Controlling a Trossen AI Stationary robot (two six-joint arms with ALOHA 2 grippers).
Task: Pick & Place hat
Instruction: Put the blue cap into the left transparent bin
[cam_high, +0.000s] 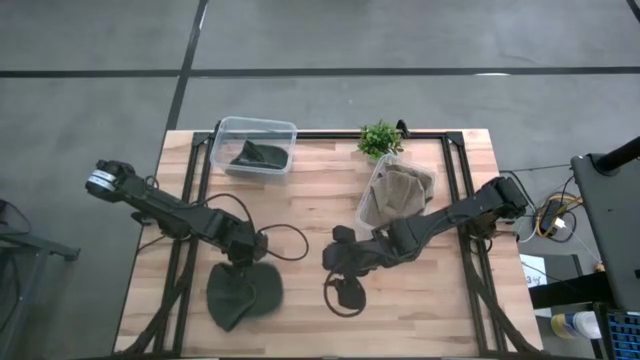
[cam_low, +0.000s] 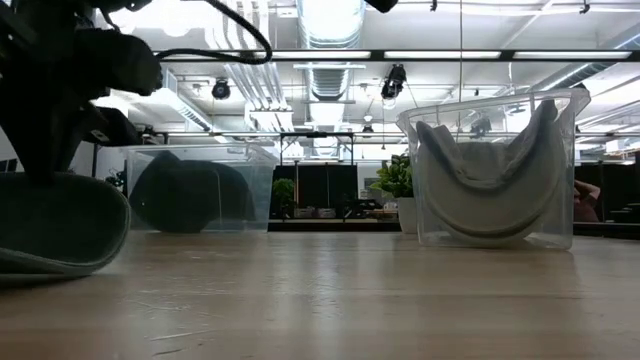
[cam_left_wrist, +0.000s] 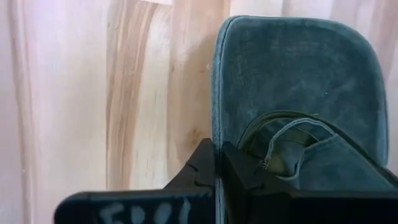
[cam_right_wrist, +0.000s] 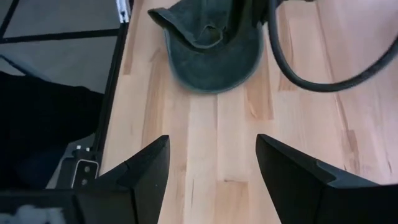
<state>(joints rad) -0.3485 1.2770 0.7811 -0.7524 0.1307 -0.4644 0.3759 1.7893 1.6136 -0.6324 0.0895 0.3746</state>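
Observation:
A dark green cap (cam_high: 243, 297) lies on the wooden table near its near edge, left of centre; the low view shows the cap (cam_low: 60, 225) on the boards. My left gripper (cam_high: 243, 262) stands over its far side, shut on it, and the left wrist view shows the gripper (cam_left_wrist: 217, 171) at the cap (cam_left_wrist: 292, 81). My right gripper (cam_high: 335, 258) hovers open over bare wood to the cap's right. In the right wrist view the right gripper (cam_right_wrist: 211, 168) points toward the cap (cam_right_wrist: 211, 53) and touches nothing. My left gripper pinches the cap's edge (cam_left_wrist: 216, 149) between its two fingers, beside the place where the brim meets the crown. The fingers come from above, pointing down. The cap lies on the table below them with its pinched edge held up off the wood.
A clear bin (cam_high: 255, 145) holding a dark hat stands at the far edge, left of centre. A second clear bin (cam_high: 395, 195) holds a tan hat right of centre, close to my right arm. A small plant (cam_high: 380, 138) stands at the far edge.

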